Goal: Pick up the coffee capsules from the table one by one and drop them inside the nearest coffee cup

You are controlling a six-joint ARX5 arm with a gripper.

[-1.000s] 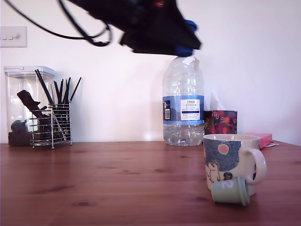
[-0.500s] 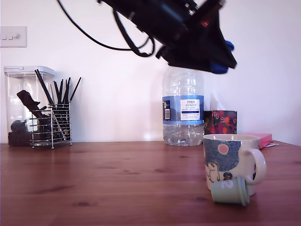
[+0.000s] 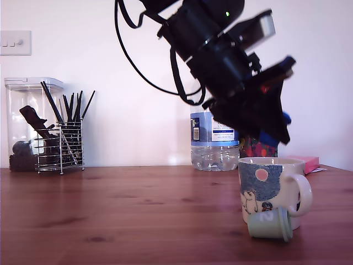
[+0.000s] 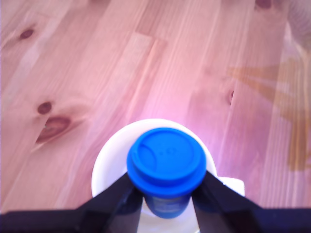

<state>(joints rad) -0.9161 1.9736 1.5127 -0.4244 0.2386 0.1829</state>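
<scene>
We see the blue capsule [image 4: 165, 165] clamped between the black fingers [image 4: 116, 194], its long axis running toward the wrist camera, rimmed flat top facing it. Directly beyond the fingers sits the cream cup [image 4: 104, 167]. Only the exterior view shows the mint capsule [image 3: 269, 223] (lying on its side) on the counter [image 3: 121, 215] against the cup's base, below the fingers.

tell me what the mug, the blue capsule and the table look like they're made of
Mug: likely glazed ceramic, with a cream body, painted figures and a soft sheen.
Blue capsule, held in the tool: looks like moulded plastic, with an even saturated colour and a smooth rimmed top.
Table: wood or a wood-look surface, showing grain, knots and plank seams under a slight gloss.
</scene>
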